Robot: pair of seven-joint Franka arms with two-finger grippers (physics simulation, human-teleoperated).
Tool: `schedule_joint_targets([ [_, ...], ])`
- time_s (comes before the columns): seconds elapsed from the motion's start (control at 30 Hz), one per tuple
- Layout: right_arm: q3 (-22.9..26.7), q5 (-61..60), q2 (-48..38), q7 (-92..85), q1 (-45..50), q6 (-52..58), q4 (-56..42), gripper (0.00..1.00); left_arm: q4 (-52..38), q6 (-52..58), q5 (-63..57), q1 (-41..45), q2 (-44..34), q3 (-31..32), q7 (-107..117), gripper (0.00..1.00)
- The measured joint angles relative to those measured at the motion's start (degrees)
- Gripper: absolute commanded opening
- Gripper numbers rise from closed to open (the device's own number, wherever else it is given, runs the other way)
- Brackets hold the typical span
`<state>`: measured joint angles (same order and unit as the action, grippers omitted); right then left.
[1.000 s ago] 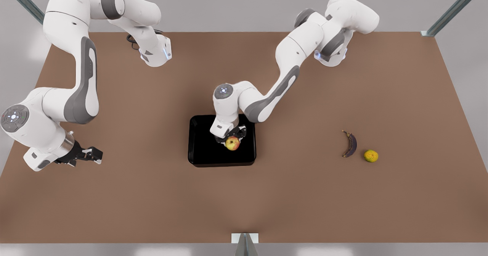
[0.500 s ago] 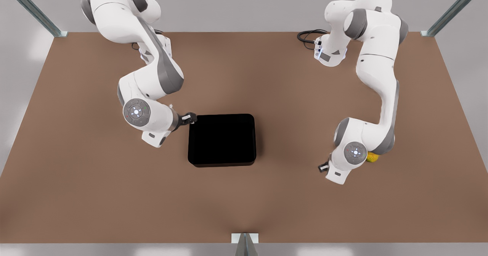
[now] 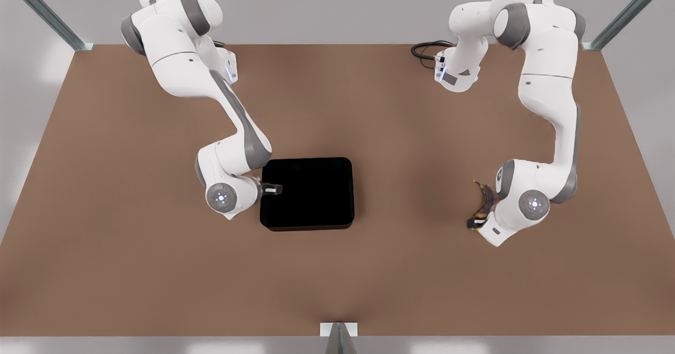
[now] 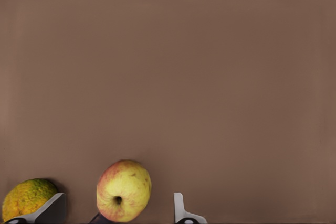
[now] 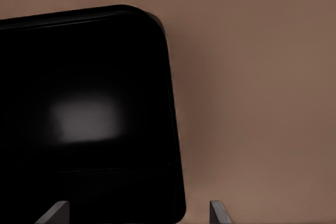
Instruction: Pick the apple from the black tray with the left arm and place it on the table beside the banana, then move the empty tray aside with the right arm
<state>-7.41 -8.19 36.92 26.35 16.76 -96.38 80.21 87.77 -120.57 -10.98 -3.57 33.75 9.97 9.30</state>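
Resting on the tabletop, the apple lies free between the spread left tool, near the banana. Right tool straddles the black tray wall, released.

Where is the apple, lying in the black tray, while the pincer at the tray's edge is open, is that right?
Not quite. The black tray is empty. The left wrist view shows the apple on the table beside a bumpy citrus fruit, inside the open left pincer. The rest holds: the right pincer at the tray's edge is open.
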Motion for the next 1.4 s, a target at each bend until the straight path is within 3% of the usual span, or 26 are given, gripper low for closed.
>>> schedule_joint_targets([
  [0.1, 0.7, 0.1, 2.2, 0.8, -0.4, -2.5, 0.1, 0.99, -8.1, 10.5, 3.5, -0.1, -9.5, 0.1, -1.8, 1.0],
  [0.2, 1.4, 0.1, 3.9, 0.9, -0.5, -4.5, 0.1, 0.99, 1.5, 15.7, 5.1, -0.4, -22.8, 0.1, -2.8, 1.0],
  [0.6, 0.7, 0.5, 5.6, -3.9, -1.3, -8.2, 3.7, 0.98, 3.5, 23.0, 6.3, -0.3, -24.4, 0.5, -5.6, 1.0],
  [0.83, 1.4, 0.4, 6.6, -8.0, -1.4, -10.2, 3.3, 0.69, 3.5, 23.9, 6.4, -0.3, -24.2, 0.5, -6.5, 1.0],
  [1.1, 1.1, -0.1, 6.3, -10.6, -1.4, -10.4, 3.0, 0.29, 3.6, 24.0, 6.4, -0.3, -24.1, 0.5, -7.2, 1.0],
  [1.2, 1.1, -0.1, 6.3, -11.4, -1.4, -10.4, 3.0, 0.19, 3.6, 24.0, 6.4, -0.3, -24.1, 0.5, -7.4, 1.0],
  [1.4, 1.1, -0.5, 6.2, -12.8, -1.4, -10.5, 3.0, 0.11, 3.6, 24.1, 6.4, -0.3, -24.1, 0.5, -7.7, 1.0],
])
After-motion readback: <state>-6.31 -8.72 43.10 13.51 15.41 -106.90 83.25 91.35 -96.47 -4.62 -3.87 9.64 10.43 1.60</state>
